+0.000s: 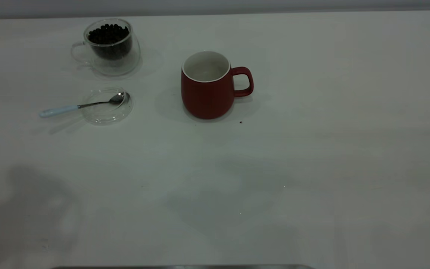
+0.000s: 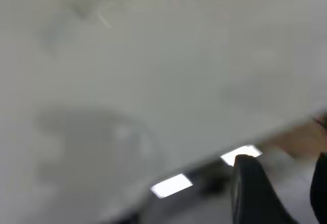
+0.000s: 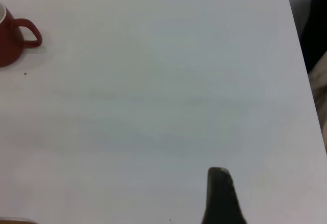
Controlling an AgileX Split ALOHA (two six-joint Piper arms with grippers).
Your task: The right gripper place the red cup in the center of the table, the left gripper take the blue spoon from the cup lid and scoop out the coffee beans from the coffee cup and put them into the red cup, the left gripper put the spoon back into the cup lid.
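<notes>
On my exterior feed, starting at the upper left of the frame, I see the clear double-walled glass coffee cup [image 1: 111, 46] standing upright with its handle toward the left edge, holding a heap of dark, nearly black coffee beans [image 1: 109, 35]. Just below it in the frame lies the small round clear glass cup lid [image 1: 106, 106], and the small metal spoon with the pale blue handle [image 1: 82, 105] rests across it, bowl at the lid's right rim, handle reaching out past the lid's left rim onto the large white table [image 1: 312, 149]. Moving right, near the upper middle of the frame, the dark red ceramic mug with a white inside [image 1: 209, 85] stands upright, apart from the glassware, its loop handle pointing right; I can make out no beans inside it. A tiny dark speck [image 1: 241, 121] sits on the tabletop just below and right of the mug. Neither arm appears in the exterior feed. Each wrist feed shows only a black finger at its lower edge over bare tabletop, with the left gripper part open and the right one open.
</notes>
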